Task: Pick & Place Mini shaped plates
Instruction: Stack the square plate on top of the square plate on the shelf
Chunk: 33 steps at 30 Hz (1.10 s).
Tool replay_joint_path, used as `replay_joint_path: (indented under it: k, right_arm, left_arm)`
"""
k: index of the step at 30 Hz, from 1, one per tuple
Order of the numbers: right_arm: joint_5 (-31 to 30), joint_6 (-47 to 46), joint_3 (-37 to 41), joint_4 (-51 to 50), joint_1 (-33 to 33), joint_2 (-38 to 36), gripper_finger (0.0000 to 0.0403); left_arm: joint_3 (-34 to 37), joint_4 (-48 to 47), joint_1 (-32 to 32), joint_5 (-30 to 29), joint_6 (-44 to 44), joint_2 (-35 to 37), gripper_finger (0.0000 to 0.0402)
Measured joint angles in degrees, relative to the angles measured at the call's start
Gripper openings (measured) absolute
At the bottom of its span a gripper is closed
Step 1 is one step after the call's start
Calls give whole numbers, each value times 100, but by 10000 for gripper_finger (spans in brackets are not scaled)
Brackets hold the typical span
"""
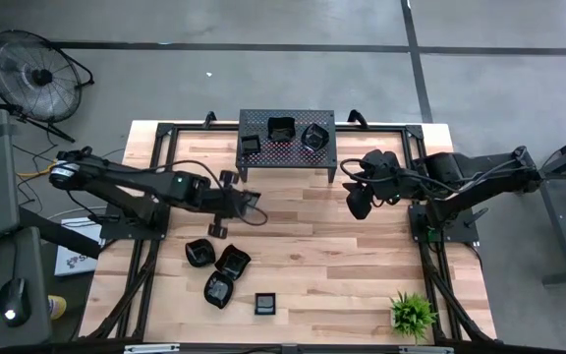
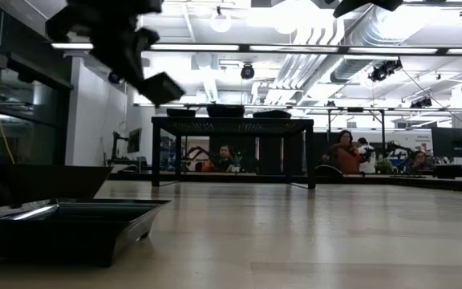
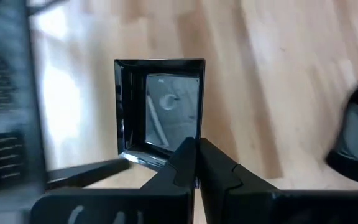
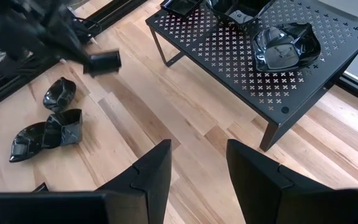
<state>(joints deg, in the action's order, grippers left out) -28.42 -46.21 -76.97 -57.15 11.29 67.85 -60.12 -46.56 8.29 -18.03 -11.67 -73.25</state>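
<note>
My left gripper point(image 1: 241, 205) hangs above the table's middle, shut on a square glossy black mini plate point(image 3: 160, 106), which also shows as a dark tilted shape point(image 2: 163, 87) in the low view. Three more plates point(image 1: 281, 130) rest on top of the black perforated stand point(image 1: 286, 157) at the far side. Several others lie on the wood near the front: a cluster point(image 1: 218, 265) and a single square one point(image 1: 264, 303). My right gripper point(image 4: 197, 168) is open and holds nothing; it hovers just right of the stand's near right corner point(image 1: 359, 205). My left gripper pinches the square plate's raised rim point(image 3: 161, 155) on one side, between its two fingers point(image 3: 194, 155). The fingers slant down onto it from the table's left. The plate hangs tilted beyond the fingertips, lifted clear of the table.
A small green plant point(image 1: 413, 313) stands at the near right corner. The stand's legs point(image 4: 271, 134) and the black frame rails point(image 1: 155, 147) edge the work area. Bare wood point(image 1: 303, 246) lies between the stand and the front plates. People sit in the room beyond point(image 2: 345, 152).
</note>
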Motion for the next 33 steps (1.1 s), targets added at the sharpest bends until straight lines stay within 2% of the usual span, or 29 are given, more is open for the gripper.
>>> replay_joint_path:
  k: [8,10,21,33]
  right_arm:
    - [-31,17,0,-2,0,0,149]
    - [-39,17,0,-2,2,0,149]
    - [-39,19,0,-2,2,0,149]
    - [-37,19,0,-2,1,0,149]
  left_arm:
    - [-742,-421,-27,-1490,1,0,3]
    - [-841,-446,-139,-1712,-42,4,3]
    - [-891,-436,-1269,-1550,-71,4,3]
    - [-894,171,-2189,-1203,-773,2,3]
